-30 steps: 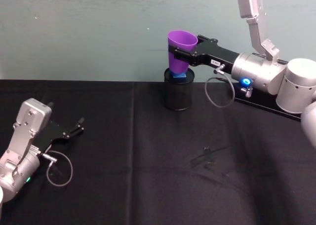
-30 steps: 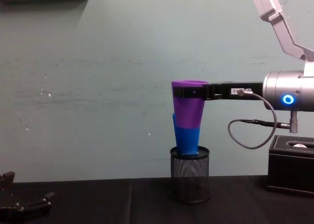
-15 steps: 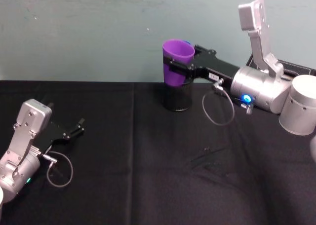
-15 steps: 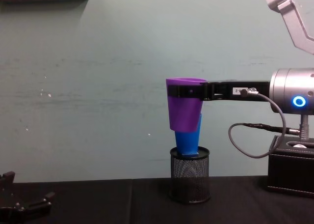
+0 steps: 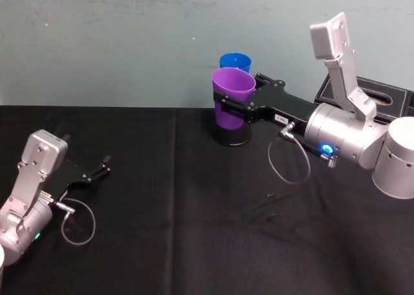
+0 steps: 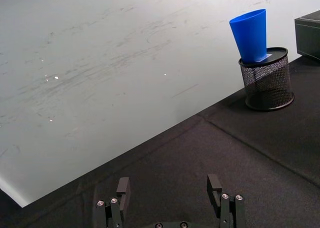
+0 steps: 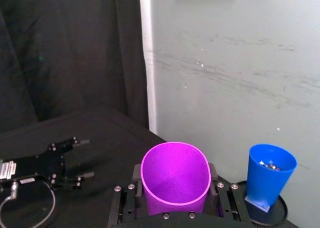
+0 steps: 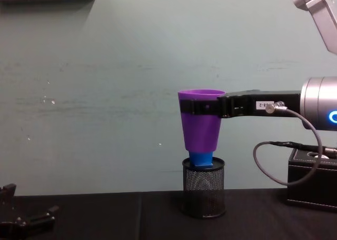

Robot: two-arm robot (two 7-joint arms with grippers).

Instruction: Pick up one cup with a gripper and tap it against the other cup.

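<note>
Near the table's (image 5: 194,217) left edge, the left gripper (image 5: 102,165) lies parked, fingers spread and empty. Farther in, the right gripper (image 5: 229,105) reaches from the right edge with its fingers clamped around the purple cup (image 5: 233,88), holding it upright off the table. Just beyond it, by the middle of the far edge, the blue cup (image 5: 235,61) stands upright on an upturned mesh pen holder (image 5: 233,137). The right wrist view shows a narrow gap between the cups. The tap likely calls for a short push toward the wall.
</note>
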